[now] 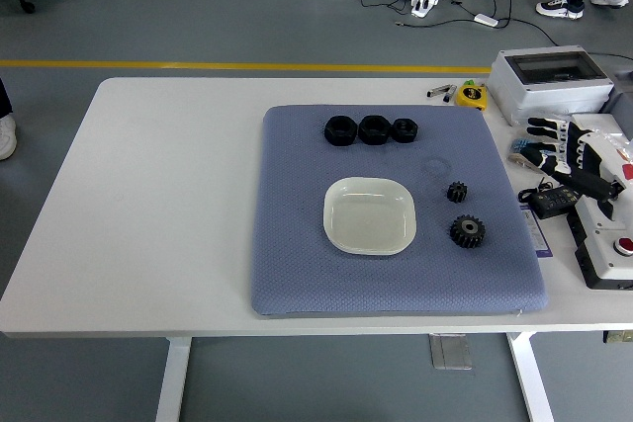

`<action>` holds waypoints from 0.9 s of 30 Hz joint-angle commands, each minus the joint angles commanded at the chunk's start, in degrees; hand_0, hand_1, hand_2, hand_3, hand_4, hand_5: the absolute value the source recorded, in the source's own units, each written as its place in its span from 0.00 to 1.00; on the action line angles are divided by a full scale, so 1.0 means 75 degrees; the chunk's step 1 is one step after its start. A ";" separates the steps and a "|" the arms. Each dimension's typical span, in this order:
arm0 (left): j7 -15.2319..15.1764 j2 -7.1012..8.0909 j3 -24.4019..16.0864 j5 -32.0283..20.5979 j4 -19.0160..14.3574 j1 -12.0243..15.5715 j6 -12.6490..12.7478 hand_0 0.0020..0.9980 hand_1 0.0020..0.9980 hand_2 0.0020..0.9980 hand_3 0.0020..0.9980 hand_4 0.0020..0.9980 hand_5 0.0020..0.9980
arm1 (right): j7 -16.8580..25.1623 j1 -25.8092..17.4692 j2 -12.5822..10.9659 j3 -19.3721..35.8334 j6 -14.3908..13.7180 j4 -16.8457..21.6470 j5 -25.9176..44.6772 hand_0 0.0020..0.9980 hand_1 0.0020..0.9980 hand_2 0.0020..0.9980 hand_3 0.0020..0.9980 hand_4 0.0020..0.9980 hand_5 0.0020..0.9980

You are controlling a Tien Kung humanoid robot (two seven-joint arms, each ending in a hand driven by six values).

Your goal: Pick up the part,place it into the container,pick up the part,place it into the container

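A white square dish (369, 215) sits in the middle of a blue-grey mat (297, 244). Two black gears lie on the mat to the dish's right: a small gear (456, 192) and, nearer me, a larger gear (467, 231). Three black nut-like parts (373, 129) stand in a row along the mat's far side. My right hand (539, 148) hovers at the table's right edge, just off the mat and to the right of the gears. Its fingers are stretched out toward the left and hold nothing. The left arm does not show.
A grey box with a clear lid (549, 81) stands at the far right, with a yellow tape measure (473, 94) beside it. A black adapter (554, 200) and a white device with a red button (613, 244) lie near the right edge.
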 joint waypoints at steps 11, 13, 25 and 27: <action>-0.0020 -0.0049 -0.0016 -0.0004 0.0035 -0.0034 0.0052 0.71 0.73 0.76 0.67 0.70 0.67 | 0.0059 0.0385 0.0011 -0.0235 0.0515 -0.0076 -0.3015 0.79 0.82 0.87 0.85 1.00 0.45; -0.0029 -0.0052 -0.0002 -0.0033 0.0035 -0.0041 0.0050 0.71 0.73 0.76 0.67 0.70 0.67 | 0.0072 0.0476 0.0024 -0.0312 0.0588 -0.0084 -0.3349 0.80 0.82 0.87 0.86 1.00 0.44; -0.0068 -0.0023 0.0208 -0.0394 0.0016 -0.0108 0.0073 0.71 0.73 0.76 0.66 0.70 0.67 | 0.0176 0.1143 0.0009 -0.0814 0.1150 -0.0101 -0.4313 0.79 0.81 0.85 0.86 1.00 0.43; -0.0074 -0.0019 0.0270 -0.0457 0.0010 -0.0123 0.0083 0.71 0.73 0.76 0.66 0.70 0.67 | 0.0210 0.1286 0.0034 -0.0924 0.1194 -0.0134 -0.4427 0.79 0.81 0.85 0.86 1.00 0.43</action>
